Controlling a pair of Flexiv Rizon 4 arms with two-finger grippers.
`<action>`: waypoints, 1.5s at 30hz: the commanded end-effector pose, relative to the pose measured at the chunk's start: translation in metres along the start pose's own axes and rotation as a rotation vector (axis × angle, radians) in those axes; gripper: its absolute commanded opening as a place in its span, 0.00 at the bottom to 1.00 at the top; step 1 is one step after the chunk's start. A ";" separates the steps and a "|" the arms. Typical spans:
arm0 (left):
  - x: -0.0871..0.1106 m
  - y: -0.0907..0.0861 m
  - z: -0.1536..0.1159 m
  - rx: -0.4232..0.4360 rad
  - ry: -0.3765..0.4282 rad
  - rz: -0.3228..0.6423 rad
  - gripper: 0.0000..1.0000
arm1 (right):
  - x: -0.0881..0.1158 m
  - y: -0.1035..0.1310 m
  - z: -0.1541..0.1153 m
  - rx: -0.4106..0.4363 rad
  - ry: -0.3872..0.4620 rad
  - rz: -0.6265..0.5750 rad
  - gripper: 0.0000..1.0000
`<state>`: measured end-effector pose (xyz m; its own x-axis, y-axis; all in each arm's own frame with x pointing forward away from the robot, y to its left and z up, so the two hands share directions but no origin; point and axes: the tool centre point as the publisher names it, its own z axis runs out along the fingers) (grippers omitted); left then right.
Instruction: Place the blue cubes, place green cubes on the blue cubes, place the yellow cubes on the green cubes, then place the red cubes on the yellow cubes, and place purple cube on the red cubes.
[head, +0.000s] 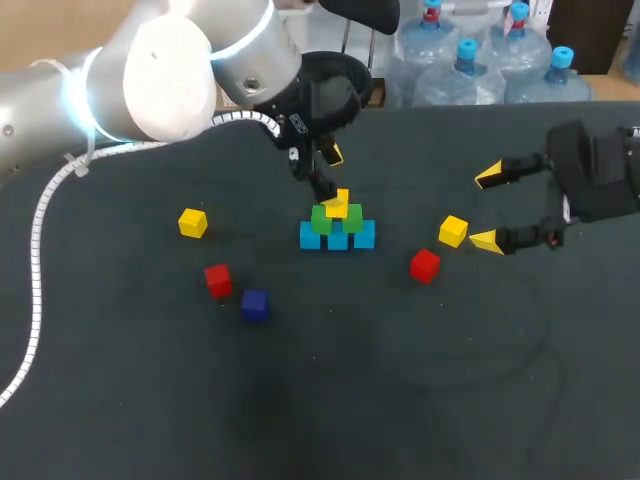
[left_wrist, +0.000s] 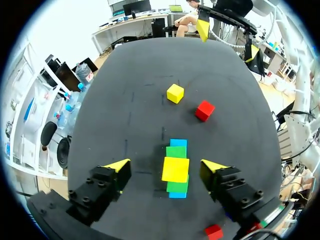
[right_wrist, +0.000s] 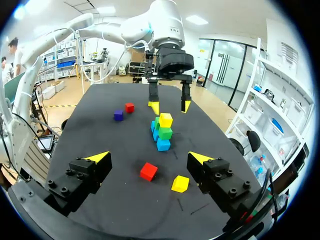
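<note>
Blue cubes (head: 337, 238) are sitting in a row mid-table, green cubes (head: 322, 220) on them, top yellow cube (left_wrist: 175, 169) crowning. Our left gripper (right_wrist: 170, 105) is hovering above it, fingers wide, gripping nothing. Our right gripper (head: 487, 208) is hanging wide open near a loose yellow cube (head: 452, 231).

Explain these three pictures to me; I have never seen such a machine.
These are two robot arms at a dark table, each ending in two yellow-tipped fingers. One picture looks down from above; the two round ones come from a camera on each wrist. In the middle stands a pyramid: blue cubes below, green cubes on them, one yellow cube on top. The left arm's fingers hang over it, open, touching nothing. The right arm's fingers are open and empty. Loose lie a spare yellow cube, a red cube and a purple cube nearer the left arm, a second yellow cube and second red cube nearer the right.
</note>
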<state>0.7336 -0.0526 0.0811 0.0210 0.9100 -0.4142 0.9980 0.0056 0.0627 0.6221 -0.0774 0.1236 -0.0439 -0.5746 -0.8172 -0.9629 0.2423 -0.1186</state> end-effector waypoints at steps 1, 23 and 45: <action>0.006 -0.006 -0.010 -0.022 -0.010 0.009 0.40 | 0.000 0.000 0.000 0.001 0.002 0.000 1.00; 0.047 -0.010 -0.056 -0.106 0.000 -0.021 0.00 | 0.000 0.000 0.000 0.001 0.002 0.000 1.00; 0.161 -0.011 -0.076 -0.046 -0.160 0.144 1.00 | 0.000 0.000 0.000 0.001 0.002 0.000 1.00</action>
<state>0.7164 0.1134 0.0929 0.1682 0.8638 -0.4750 0.9796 -0.0928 0.1782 0.6221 -0.0774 0.1236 -0.0439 -0.5747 -0.8172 -0.9629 0.2423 -0.1187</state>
